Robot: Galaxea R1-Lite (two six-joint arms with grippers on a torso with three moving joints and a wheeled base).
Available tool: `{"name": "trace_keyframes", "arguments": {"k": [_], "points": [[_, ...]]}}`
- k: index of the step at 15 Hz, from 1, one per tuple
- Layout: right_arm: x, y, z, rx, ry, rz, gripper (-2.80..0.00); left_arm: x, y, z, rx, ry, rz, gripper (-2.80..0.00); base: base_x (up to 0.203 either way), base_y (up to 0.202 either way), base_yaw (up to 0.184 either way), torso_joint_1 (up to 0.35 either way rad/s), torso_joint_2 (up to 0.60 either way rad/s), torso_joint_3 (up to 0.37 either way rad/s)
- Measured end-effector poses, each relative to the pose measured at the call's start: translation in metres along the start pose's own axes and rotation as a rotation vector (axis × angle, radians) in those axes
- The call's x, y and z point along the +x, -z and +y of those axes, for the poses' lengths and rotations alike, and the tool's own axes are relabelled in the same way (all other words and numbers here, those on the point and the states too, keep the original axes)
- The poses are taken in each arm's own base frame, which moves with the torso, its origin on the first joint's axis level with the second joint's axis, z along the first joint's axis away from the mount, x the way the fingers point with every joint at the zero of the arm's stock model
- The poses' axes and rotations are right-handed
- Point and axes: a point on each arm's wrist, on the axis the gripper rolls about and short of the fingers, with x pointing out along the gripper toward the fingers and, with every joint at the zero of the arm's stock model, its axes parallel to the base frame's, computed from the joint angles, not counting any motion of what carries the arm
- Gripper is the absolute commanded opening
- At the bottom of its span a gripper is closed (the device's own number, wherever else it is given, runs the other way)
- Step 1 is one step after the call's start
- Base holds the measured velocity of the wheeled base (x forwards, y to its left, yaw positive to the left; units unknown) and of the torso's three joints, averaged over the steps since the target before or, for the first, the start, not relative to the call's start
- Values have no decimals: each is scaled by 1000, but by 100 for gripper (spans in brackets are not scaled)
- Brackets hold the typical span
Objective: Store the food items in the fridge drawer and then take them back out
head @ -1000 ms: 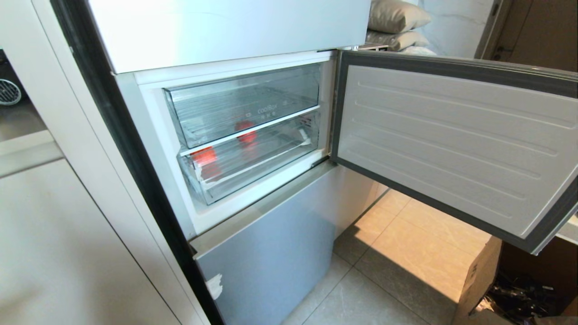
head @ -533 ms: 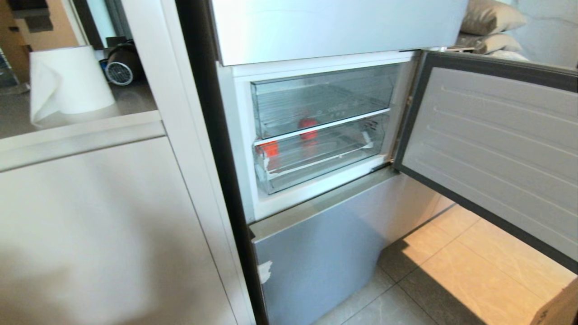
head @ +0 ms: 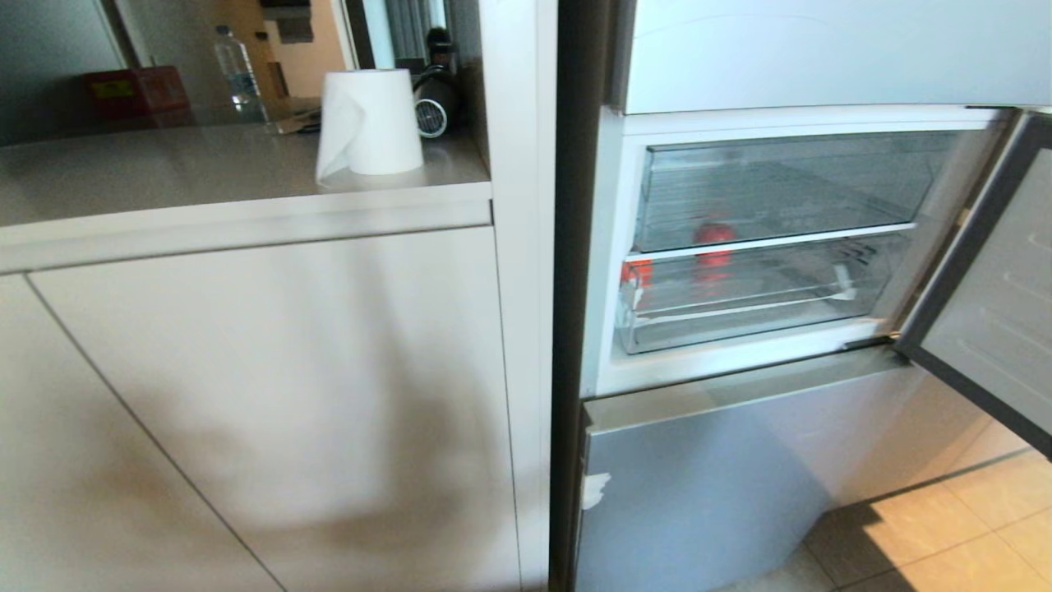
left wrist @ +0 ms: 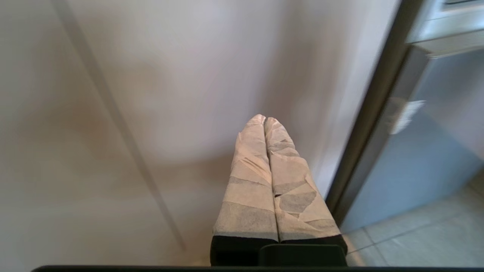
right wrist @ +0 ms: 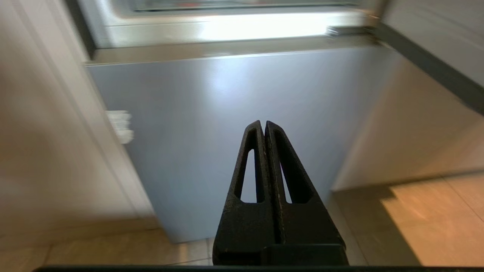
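We see the food items (head: 713, 234) inside the fridge drawer (head: 740, 316) at right of the head frame (behind its clear front), nearer our right hand (right wrist: 263, 126); both it and the left hand (left wrist: 264, 120) are pressed closed, empty.

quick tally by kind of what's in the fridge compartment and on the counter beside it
red-orange toy foods: 2
clear fridge drawers: 2
paper towel roll: 1
water bottle: 1
red box: 1
total: 7
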Motion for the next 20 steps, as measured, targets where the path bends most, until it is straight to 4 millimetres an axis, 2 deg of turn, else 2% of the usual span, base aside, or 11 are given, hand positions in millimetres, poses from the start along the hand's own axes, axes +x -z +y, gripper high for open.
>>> {"name": "trace_keyframes", "arguments": {"k": [4,9,12,14,15,18,20], "points": [[0,0,0,-1,0,0,-280,0,0,0,0,0,0,-280,1,-5,150,3,0,2],[-1,-5,1,-74,-41,-1,-280,0,0,0,0,0,0,-280,0,-1,12,0,0,1],[3,-37,2,-8,-100,21,-280,0,0,0,0,-1,0,-280,0,0,0,0,0,0],[20,-63,3,41,-157,95,-280,0,0,0,0,0,0,-280,0,0,0,0,0,0],[35,-76,4,63,-179,137,0,0,0,0,0,0,0,-280,0,0,0,0,0,0],[98,-97,5,103,-212,251,0,0,0,0,0,0,0,-280,0,0,0,0,0,0],[147,-98,6,119,-223,294,0,0,0,0,0,0,0,-280,0,0,0,0,0,0]]}}
